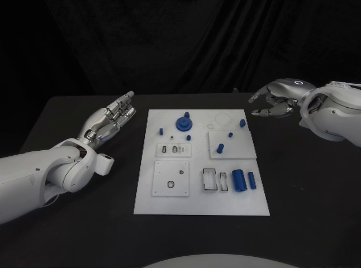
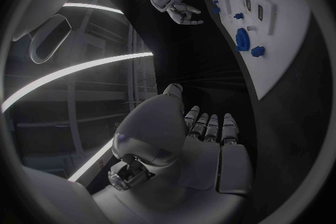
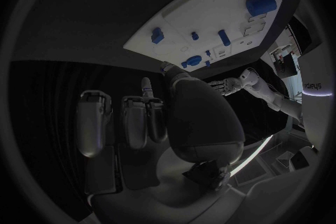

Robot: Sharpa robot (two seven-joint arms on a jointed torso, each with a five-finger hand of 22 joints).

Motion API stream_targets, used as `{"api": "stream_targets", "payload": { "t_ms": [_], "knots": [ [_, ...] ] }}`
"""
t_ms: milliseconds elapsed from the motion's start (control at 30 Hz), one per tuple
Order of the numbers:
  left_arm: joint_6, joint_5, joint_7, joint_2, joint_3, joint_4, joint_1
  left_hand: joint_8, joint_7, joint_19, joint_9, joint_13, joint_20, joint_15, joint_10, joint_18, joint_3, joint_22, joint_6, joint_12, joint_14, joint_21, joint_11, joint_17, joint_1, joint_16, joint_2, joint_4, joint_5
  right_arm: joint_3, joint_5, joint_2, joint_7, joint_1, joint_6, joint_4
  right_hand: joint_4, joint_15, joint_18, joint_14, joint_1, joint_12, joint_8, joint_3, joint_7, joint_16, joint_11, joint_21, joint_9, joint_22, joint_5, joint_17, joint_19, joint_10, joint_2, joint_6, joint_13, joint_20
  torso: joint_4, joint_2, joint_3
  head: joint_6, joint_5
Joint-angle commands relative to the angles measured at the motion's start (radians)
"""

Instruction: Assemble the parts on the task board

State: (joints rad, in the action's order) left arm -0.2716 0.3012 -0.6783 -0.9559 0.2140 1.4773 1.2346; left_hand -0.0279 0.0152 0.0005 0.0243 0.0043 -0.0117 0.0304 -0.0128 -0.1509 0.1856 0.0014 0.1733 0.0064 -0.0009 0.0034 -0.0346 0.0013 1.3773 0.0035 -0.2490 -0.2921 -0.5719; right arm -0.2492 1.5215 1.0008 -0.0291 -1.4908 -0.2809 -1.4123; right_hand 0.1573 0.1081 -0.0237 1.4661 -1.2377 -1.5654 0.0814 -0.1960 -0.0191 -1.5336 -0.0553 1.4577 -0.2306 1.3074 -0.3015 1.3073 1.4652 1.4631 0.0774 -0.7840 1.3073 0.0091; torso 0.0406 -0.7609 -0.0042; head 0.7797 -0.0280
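Your task board (image 1: 198, 202) lies at the middle of the table (image 1: 67, 234), with blue parts spread over it: a round geared piece (image 1: 183, 123) and small pegs (image 1: 220, 148) toward the far edge, two cylinders (image 1: 244, 180) lying loose by the near right corner. Your left hand (image 1: 109, 121) hovers beside the board's far left corner, fingers extended, holding nothing. Your right hand (image 1: 279, 101) hovers off the far right corner, fingers loosely curled, empty. Assembly looks barely begun; most parts remain unseated.
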Motion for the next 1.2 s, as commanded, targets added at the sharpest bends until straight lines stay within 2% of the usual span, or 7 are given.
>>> {"api": "stream_targets", "payload": {
  "t_ms": [33, 67, 267, 400, 633, 767, 1200],
  "knots": [
    [-0.01, 0.007, -0.099, 0.001, -0.001, 0.002, -0.003, 0.004, 0.003, 0.0, 0.0, -0.001, 0.042, 0.053, 0.003, 0.025, 0.008, -0.001, 0.001, -0.004, 0.001, -0.003, -0.023, -0.001, -0.003, -0.004, 0.011, 0.002, -0.005, 0.001, -0.004, 0.003, -0.022, 0.009, -0.011, 0.003, 0.01, 0.005, -0.005, 0.088, 0.001, 0.0, -0.001, 0.0, -0.003, 0.007, -0.002, -0.005, 0.002, 0.225, -0.005, 0.202, 0.046, 0.103, 0.007, -0.007, 0.258, -0.007, 0.0009, 0.0, 0.0, 0.0, -0.002],
    [-0.01, 0.007, -0.102, 0.002, -0.001, 0.002, -0.003, 0.004, 0.004, 0.0, 0.0, -0.002, 0.044, 0.055, 0.003, 0.026, 0.008, -0.001, 0.001, -0.004, 0.001, -0.003, -0.024, -0.001, -0.003, -0.004, 0.011, 0.002, -0.005, 0.001, -0.004, 0.003, -0.023, 0.011, -0.008, 0.004, 0.011, 0.005, -0.006, 0.088, 0.001, 0.001, -0.001, 0.0, -0.004, 0.008, -0.002, -0.006, 0.003, 0.224, -0.005, 0.201, 0.045, 0.102, 0.008, -0.008, 0.257, -0.007, 0.0011, 0.0, 0.0014, 0.0, -0.002],
    [-0.014, 0.007, -0.11, 0.001, -0.001, 0.002, -0.004, 0.006, 0.037, 0.0, -0.002, -0.004, 0.088, 0.093, 0.012, 0.033, 0.014, -0.001, -0.014, -0.006, 0.001, -0.003, -0.06, -0.001, -0.006, -0.004, 0.016, 0.002, -0.004, 0.001, -0.004, 0.004, -0.033, 0.025, 0.005, 0.005, 0.016, 0.005, -0.007, 0.087, 0.001, 0.004, -0.002, 0.001, -0.005, 0.01, -0.001, -0.012, 0.004, 0.222, -0.005, 0.199, 0.042, 0.099, 0.009, -0.009, 0.254, -0.007, -0.0013, 0.0, -0.0012, 0.003, 0.0],
    [-0.01, 0.007, -0.111, 0.0, -0.001, 0.003, -0.004, 0.006, 0.045, 0.0, -0.002, -0.004, 0.097, 0.098, 0.013, 0.037, 0.017, -0.001, -0.016, -0.006, 0.001, -0.003, -0.067, -0.001, -0.009, -0.004, 0.016, 0.002, -0.002, 0.001, -0.004, -0.002, -0.037, 0.032, 0.012, 0.009, 0.02, 0.004, -0.008, 0.087, 0.001, 0.006, -0.003, 0.001, -0.007, 0.011, 0.0, -0.014, 0.006, 0.221, -0.005, 0.197, 0.041, 0.097, 0.01, -0.01, 0.252, -0.006, -0.0008, 0.0, -0.0018, 0.004, 0.002],
    [0.009, 0.007, -0.103, 0.0, -0.001, 0.003, -0.005, 0.005, 0.038, 0.0, -0.001, -0.004, 0.054, 0.06, 0.013, 0.033, 0.015, -0.001, -0.009, -0.006, 0.001, -0.003, -0.056, -0.001, -0.008, -0.004, 0.006, 0.002, -0.003, 0.001, -0.004, -0.022, -0.041, 0.043, 0.031, 0.029, 0.023, 0.003, -0.009, 0.086, -0.001, 0.009, -0.005, 0.001, -0.007, 0.014, 0.001, -0.019, 0.009, 0.22, -0.005, 0.193, 0.039, 0.095, 0.012, -0.009, 0.25, -0.006, -0.0001, -0.001, -0.0026, 0.007, 0.002],
    [0.028, 0.007, -0.096, 0.001, -0.001, 0.001, -0.005, 0.004, 0.028, 0.0, 0.0, -0.004, 0.003, 0.011, 0.013, 0.032, 0.012, -0.001, 0.001, -0.006, 0.001, -0.003, -0.045, -0.001, -0.005, -0.004, -0.001, 0.002, -0.002, 0.001, -0.004, -0.035, -0.041, 0.051, 0.035, 0.042, 0.023, 0.003, -0.009, 0.085, -0.002, 0.009, -0.005, 0.002, -0.006, 0.015, 0.001, -0.02, 0.009, 0.22, -0.005, 0.191, 0.038, 0.095, 0.013, -0.01, 0.25, -0.006, 0.0001, 0.0, -0.0027, 0.007, 0.001],
    [0.048, 0.007, -0.091, 0.0, -0.001, 0.0, -0.007, 0.004, 0.025, 0.0, 0.0, -0.004, -0.029, -0.007, 0.013, 0.02, 0.011, -0.001, 0.001, -0.006, 0.001, -0.003, -0.036, -0.001, -0.001, -0.004, -0.004, 0.002, -0.003, 0.001, -0.004, -0.065, -0.033, 0.066, 0.038, 0.067, 0.025, 0.003, -0.009, 0.085, -0.004, 0.009, -0.005, 0.002, -0.006, 0.017, 0.001, -0.023, 0.01, 0.219, -0.005, 0.19, 0.037, 0.095, 0.015, -0.012, 0.249, -0.006, -0.0004, 0.0, -0.0013, 0.009, 0.004]
  ]
}}
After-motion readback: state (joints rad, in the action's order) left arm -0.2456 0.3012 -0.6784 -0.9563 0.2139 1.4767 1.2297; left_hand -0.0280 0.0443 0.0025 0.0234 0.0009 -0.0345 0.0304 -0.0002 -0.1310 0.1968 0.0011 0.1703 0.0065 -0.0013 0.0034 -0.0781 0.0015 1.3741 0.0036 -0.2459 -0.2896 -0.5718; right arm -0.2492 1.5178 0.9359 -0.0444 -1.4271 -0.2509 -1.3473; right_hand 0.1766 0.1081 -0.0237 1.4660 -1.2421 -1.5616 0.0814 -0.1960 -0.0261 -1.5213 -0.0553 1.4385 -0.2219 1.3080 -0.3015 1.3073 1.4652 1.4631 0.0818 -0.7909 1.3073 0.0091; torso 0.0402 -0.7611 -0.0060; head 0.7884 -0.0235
